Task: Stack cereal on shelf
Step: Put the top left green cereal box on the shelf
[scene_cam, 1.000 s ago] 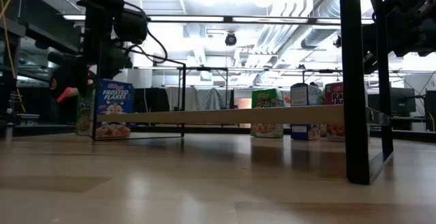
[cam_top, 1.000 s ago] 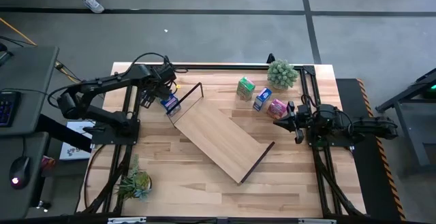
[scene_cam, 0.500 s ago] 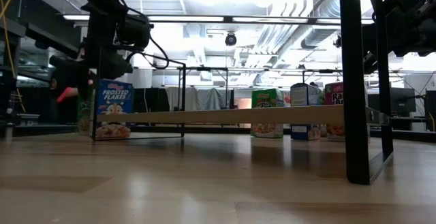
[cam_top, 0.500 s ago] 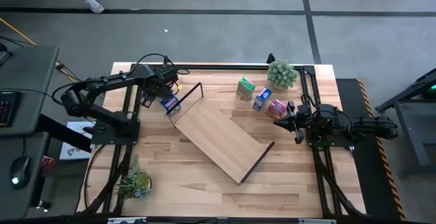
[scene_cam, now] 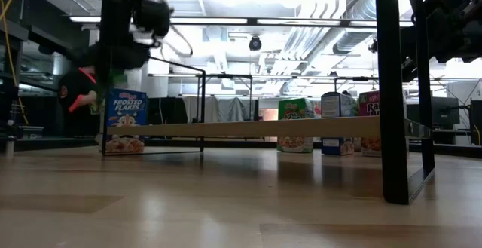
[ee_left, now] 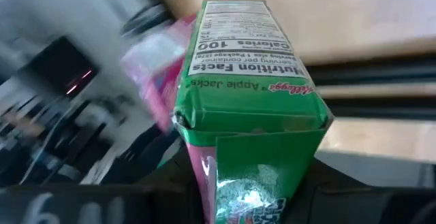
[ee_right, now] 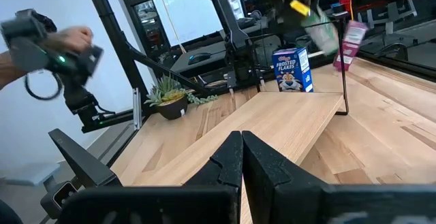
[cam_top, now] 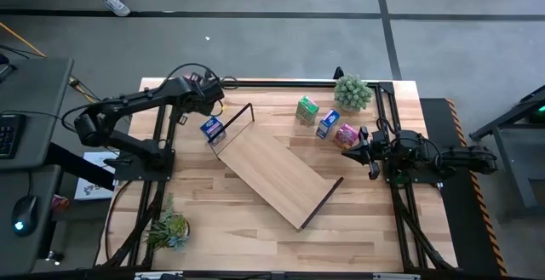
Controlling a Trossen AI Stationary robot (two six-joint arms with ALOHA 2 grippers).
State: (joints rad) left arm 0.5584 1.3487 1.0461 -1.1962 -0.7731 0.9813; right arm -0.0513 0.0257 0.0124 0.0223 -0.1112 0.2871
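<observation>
Where held: a green cereal box of printed, sharp-edged cardboard sits between the left gripper fingers, a pink box just behind it.
Change: the left gripper has drawn back from the blue box toward the table's far edge.
Count: two blue, two green, two pink boxes.
Shelf: the shelf, a smooth light-wood board with thin dark rod ends, lies beside the left gripper.
Right gripper: the right gripper is closed, empty, near three boxes.

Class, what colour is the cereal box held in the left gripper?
Green: the cereal box shows best in the left wrist view, with a pink box beside it.
</observation>
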